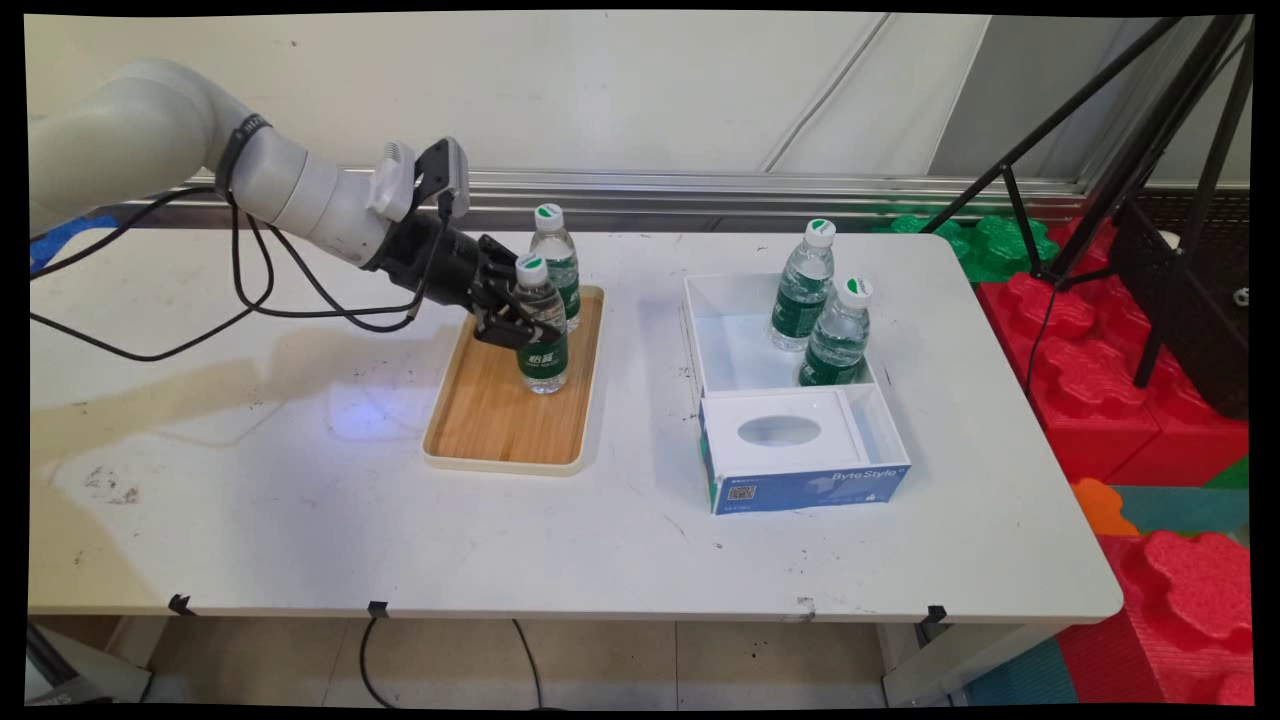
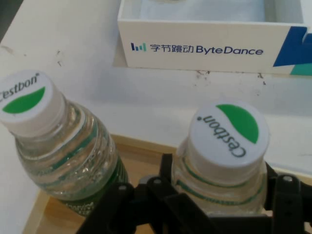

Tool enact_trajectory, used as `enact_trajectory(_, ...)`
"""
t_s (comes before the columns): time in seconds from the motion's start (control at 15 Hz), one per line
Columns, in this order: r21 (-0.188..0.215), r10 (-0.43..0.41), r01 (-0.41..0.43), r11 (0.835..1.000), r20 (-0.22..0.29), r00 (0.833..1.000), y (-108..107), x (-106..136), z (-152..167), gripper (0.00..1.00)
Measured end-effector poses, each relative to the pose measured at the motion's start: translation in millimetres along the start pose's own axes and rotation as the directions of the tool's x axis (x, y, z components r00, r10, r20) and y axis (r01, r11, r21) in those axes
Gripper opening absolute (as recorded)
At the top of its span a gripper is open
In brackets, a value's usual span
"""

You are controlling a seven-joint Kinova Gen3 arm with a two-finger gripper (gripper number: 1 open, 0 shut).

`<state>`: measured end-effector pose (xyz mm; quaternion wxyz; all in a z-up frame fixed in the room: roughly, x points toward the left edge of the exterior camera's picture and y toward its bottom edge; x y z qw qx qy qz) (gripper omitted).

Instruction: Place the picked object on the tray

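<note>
Two clear water bottles with white-and-green caps stand on a wooden tray (image 1: 500,420) left of the table's middle. My gripper (image 1: 527,325) reaches in from the left, and its fingers hug the nearer bottle (image 1: 543,360) just below the neck; that bottle stands upright with its base at the tray. The farther bottle (image 1: 556,255) stands free at the tray's back end. In the hand view the gripped bottle (image 2: 229,131) sits between the black linkage of the gripper (image 2: 222,195), the other bottle (image 2: 29,102) is to its left, and the tray (image 2: 141,151) shows under both.
A white open box (image 1: 720,340) with a blue front stands right of the tray and holds two more bottles (image 1: 803,290) (image 1: 838,335); the hand view shows its lettered side (image 2: 209,48). A black tripod (image 1: 1100,150) and red foam blocks (image 1: 1100,350) lie beyond the table's right edge.
</note>
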<state>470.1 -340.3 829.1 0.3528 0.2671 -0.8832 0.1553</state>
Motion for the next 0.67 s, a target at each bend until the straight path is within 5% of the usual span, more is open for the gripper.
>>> enact_trajectory(0.4, 0.000, 0.002, -0.002, 1.000, 0.004, 1.000, 1.3, -4.7, 0.9, 0.00)
enact_trajectory(0.47, -0.001, 0.002, -0.002, 1.000, 0.003, 1.000, 1.6, -5.3, 0.7, 1.00)
enact_trajectory(0.67, -0.004, 0.003, -0.003, 1.000, 0.002, 1.000, 2.2, -6.8, -0.3, 1.00)
